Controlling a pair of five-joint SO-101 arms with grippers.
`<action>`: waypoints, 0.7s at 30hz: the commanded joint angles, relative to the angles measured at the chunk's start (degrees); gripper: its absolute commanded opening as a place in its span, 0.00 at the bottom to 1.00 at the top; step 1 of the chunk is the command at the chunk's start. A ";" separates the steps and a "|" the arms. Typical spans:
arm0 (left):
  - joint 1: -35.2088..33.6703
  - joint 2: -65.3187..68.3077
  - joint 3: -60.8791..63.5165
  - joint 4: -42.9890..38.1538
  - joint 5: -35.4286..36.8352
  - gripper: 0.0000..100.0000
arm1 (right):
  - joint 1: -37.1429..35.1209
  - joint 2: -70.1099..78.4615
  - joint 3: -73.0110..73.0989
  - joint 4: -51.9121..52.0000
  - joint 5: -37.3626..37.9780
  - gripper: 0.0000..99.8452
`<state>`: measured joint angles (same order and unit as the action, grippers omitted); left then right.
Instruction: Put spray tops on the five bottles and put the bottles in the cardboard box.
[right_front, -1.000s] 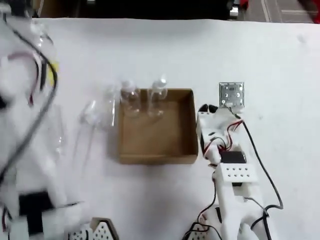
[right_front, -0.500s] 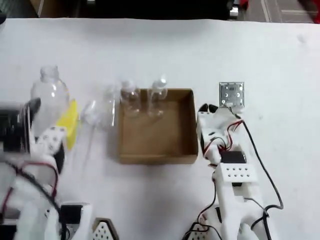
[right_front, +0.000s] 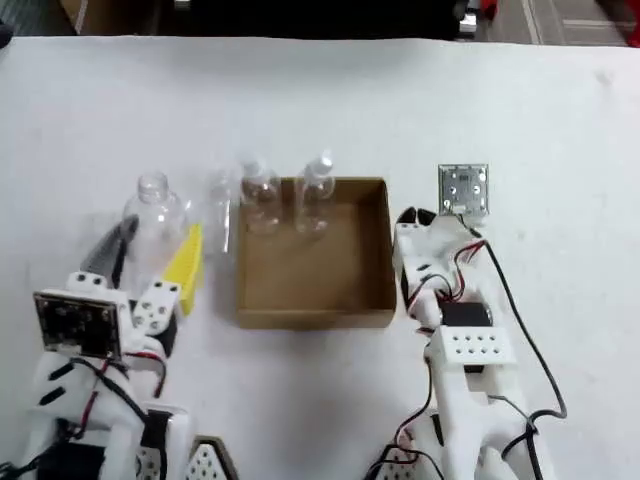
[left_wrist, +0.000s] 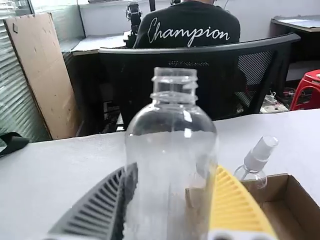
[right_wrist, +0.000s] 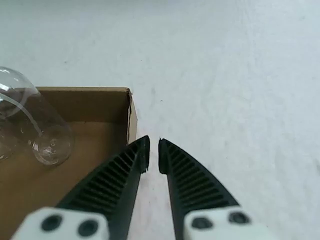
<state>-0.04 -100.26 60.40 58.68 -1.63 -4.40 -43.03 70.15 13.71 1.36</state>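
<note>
A clear bottle (right_front: 152, 208) with no top stands upright left of the cardboard box (right_front: 385, 255). My left gripper (right_front: 160, 231) is shut on it, its grey and yellow fingers (left_wrist: 235, 205) pressing either side of the bottle (left_wrist: 170, 150). Two bottles with spray tops (right_front: 260, 195) (right_front: 316, 192) stand inside the box along its far wall; one of them (left_wrist: 255, 162) appears past the yellow finger. A loose clear spray top (right_front: 221, 207) lies between the held bottle and the box. My right gripper (right_front: 410, 217) is shut and holds nothing, just outside the box's right wall (right_wrist: 131, 117).
A small camera board is mounted on the right arm. Red and black cables run along the right arm (right_front: 465, 345). The table's far half and right side are bare white surface (right_front: 540, 110).
The left arm has swung in from the left edge, carrying the open bottle rightward toward the box. The loose spray top has not moved. The right arm has not moved.
</note>
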 joint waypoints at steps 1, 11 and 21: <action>5.85 -4.62 5.80 -3.60 3.60 0.09 | -0.57 -1.63 -4.04 2.07 0.09 0.02; 20.70 -4.70 8.97 1.23 -1.93 0.09 | -1.19 -26.07 -22.24 39.69 0.35 0.02; 24.31 -4.70 18.73 -3.96 -6.68 0.09 | -33.45 -39.69 -27.60 52.00 16.97 0.02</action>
<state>23.78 -104.40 78.95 57.27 -7.69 -26.29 -85.49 47.12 61.71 11.21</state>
